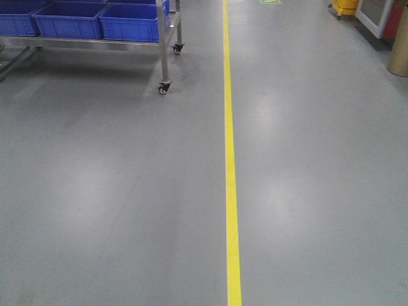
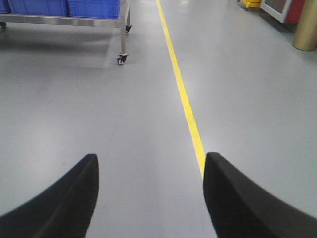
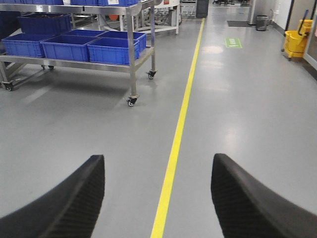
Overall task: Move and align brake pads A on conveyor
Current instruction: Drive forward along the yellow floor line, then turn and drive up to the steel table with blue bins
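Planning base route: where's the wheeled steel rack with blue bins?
Upper left in all three views, the rack stands left of the yellow line, with blue bins on its shelf.

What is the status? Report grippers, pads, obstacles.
Left gripper open, empty. Right gripper open, empty. Brake pads, conveyor not in view. Wheeled rack ahead left.

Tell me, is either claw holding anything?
Nothing. The left gripper and right gripper are both open, only grey floor and the yellow line showing between their jaws.
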Available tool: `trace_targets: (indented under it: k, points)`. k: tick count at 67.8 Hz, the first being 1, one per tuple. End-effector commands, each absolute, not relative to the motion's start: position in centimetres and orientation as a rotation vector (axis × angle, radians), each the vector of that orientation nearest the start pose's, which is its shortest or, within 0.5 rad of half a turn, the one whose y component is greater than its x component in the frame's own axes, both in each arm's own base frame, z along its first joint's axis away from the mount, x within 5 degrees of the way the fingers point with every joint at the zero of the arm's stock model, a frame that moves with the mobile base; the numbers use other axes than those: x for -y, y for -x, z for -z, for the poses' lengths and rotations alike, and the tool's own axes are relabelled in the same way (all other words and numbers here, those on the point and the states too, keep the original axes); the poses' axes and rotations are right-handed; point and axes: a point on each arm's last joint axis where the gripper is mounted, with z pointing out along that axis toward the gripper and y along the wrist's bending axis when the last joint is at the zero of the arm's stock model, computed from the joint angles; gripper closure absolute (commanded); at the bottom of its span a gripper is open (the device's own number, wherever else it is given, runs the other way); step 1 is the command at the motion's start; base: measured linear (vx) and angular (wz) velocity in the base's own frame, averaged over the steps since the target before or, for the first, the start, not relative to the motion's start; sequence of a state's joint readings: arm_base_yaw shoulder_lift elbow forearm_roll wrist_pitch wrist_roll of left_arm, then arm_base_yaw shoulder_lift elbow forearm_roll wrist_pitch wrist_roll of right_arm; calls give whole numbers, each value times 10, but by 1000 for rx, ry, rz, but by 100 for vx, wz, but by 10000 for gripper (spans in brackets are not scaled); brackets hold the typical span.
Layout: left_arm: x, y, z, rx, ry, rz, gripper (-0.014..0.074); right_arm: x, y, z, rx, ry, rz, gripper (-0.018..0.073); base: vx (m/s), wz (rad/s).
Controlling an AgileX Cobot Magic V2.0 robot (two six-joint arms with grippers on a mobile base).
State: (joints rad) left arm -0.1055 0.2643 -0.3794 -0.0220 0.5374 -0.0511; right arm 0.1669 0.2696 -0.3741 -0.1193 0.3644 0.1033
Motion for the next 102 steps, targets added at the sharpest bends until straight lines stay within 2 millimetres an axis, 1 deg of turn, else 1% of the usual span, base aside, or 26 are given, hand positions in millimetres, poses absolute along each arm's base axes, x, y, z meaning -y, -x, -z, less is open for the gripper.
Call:
trace_targets:
  k: [1, 13, 23, 65, 102]
  points:
    - [8, -66, -289, -1820, -39, 144, 147, -8, -70, -304, -1647, 122, -79, 106, 51, 20]
    - [8, -66, -289, -1820, -39, 144, 147, -8, -70, -304, -1647, 122, -79, 106, 48, 32]
    - [8, -66, -289, -1820, -39, 144, 147, -8, -70, -304, -1647, 122, -79, 106, 43, 65]
    - [8, -66, -289, -1820, -39, 144, 147, -8, -70, -304, -1647, 122, -79, 106, 30, 98]
    - [8, -66, -289, -1820, -39, 144, 147, -8, -70, -304, -1647, 122, -79, 106, 21, 82]
